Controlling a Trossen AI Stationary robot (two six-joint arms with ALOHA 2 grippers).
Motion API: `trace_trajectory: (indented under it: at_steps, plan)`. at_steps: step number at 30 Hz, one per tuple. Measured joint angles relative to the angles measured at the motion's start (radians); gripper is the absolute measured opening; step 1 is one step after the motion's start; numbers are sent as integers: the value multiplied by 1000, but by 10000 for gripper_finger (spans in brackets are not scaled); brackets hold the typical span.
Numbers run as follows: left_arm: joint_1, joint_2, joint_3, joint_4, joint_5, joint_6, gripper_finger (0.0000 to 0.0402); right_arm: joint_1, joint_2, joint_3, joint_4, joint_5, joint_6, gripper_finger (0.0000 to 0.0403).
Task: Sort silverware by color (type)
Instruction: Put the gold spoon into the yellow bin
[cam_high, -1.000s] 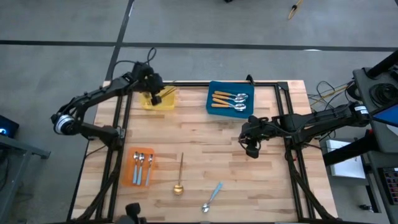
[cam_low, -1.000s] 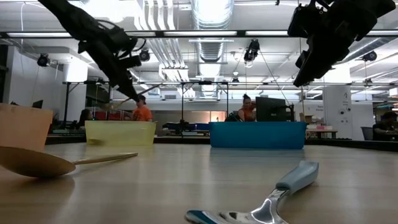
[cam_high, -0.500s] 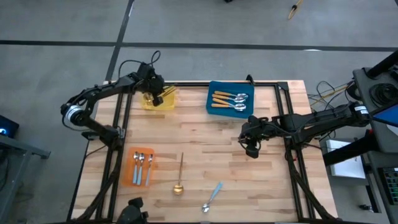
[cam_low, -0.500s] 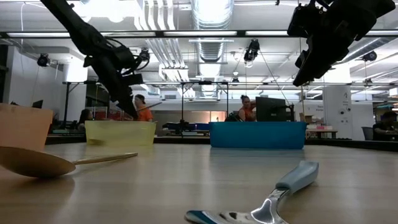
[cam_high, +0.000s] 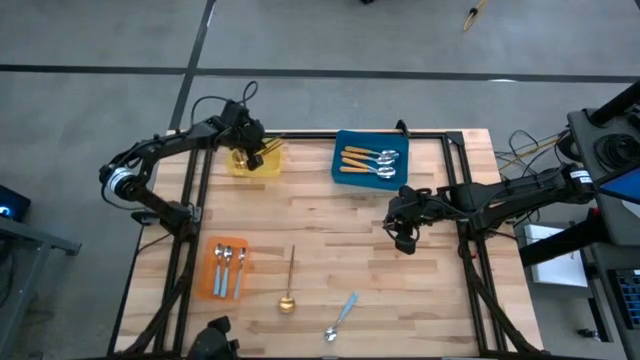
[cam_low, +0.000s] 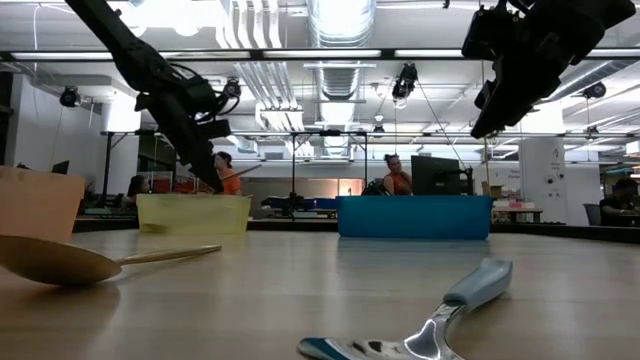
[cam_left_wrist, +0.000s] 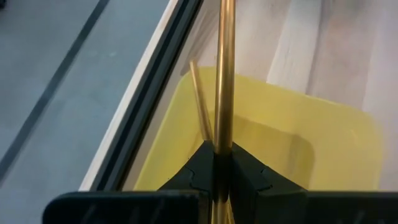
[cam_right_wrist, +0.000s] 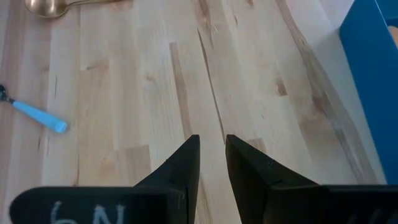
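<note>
High view: left claw (cam_high: 246, 152) sits over the yellow plastic tray (cam_high: 270, 166) at the bench's far-left, pinching a thin all-gold metal spoon (cam_high: 266, 149); right claw (cam_high: 404, 240) waits mid-bench, fingers slightly apart, holding nothing; another thin gold spoon (cam_high: 289, 280) lies near the front edge, bowl toward the front, long axis front-to-back, beside a blue-handled silver-bowl spoon (cam_high: 342, 316) lying diagonal. Left wrist view: gold handle (cam_left_wrist: 224, 68) runs straight out between the pressed-together fingers, over the tray. Judgement: stiff, light, slick, so grip mid-handle.
</note>
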Motion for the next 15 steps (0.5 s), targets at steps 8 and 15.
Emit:
trace_trajectory:
  at_steps: [8, 15]
  plan:
    - [17, 0, -1, -3, 17, -1, 9, 0, 0, -1, 5, 0, 1, 68]
    - [20, 0, -23, -7, 18, -4, 9, 0, 0, -2, 6, 0, 16, 68]
